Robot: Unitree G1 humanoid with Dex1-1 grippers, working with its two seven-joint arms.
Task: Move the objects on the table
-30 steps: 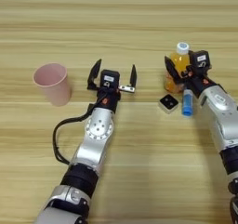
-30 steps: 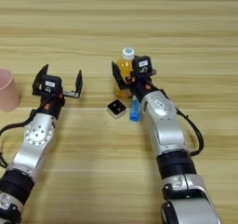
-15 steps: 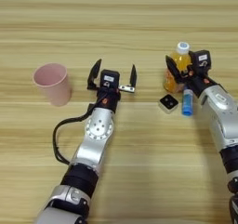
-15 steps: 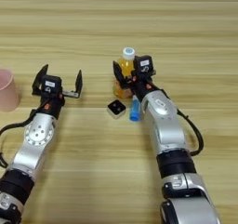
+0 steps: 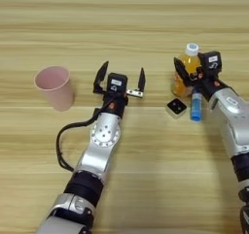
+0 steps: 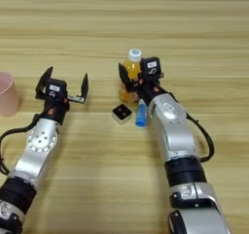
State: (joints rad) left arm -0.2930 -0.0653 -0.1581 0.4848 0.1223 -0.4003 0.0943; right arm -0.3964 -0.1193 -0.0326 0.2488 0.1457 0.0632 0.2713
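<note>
Orange juice fills the small clear bottle with a white cap (image 5: pixel 187 73), which stands upright on the right part of the light-brown wooden bench (image 5: pixel 126 24). The right tool (image 6: pixel 130 80) is at this bottle: one black finger (image 6: pixel 123 75) shows on its left side, and the other side is hidden behind the tool body, so I cannot tell if the bottle is already pinched.

Just in front of the bottle lies the blue tube, partly under the right wrist. Beside it, to the left, sits the small white cube with a black top (image 5: pixel 176 108).

The left tool (image 5: pixel 121 80) is well apart, near the middle of the bench, with its two black fingers spread wide and nothing between them. The small silver piece at its right finger is part of the tool itself. The pink plastic cup (image 5: pixel 55 87) stands upright further left.

I judge the step in hand is to grasp the bottle. To do it well, the fingers should close around the body below the cap. The lift should go straight up, so that the wrist does not roll the tube or push the cube.
</note>
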